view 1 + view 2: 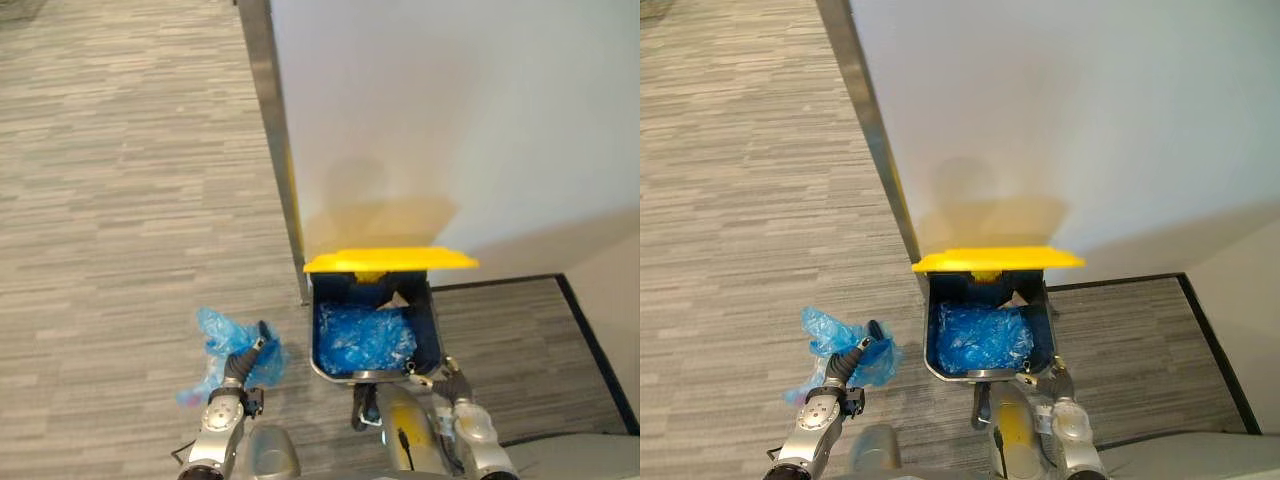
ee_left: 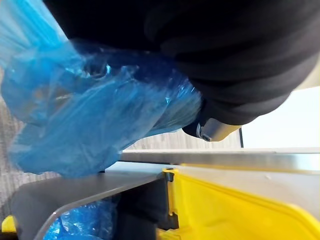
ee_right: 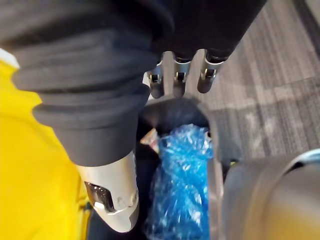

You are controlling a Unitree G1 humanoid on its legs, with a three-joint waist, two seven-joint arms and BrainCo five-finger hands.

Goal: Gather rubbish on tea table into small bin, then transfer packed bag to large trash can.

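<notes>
The large trash can stands against a wall, its yellow lid tipped up and open. Crumpled blue bags lie inside it. My left hand hangs left of the can over the carpet, fingers curled round a packed blue plastic bag; in the left wrist view that bag bulges past the hand's cover, with the can's rim below it. My right hand sits at the can's front right corner. In the right wrist view its fingers reach straight to the rim, holding nothing.
A white wall rises behind the can, with a metal strip running along its left edge. Grey striped carpet spreads to the left. A dark border line crosses the floor at the right.
</notes>
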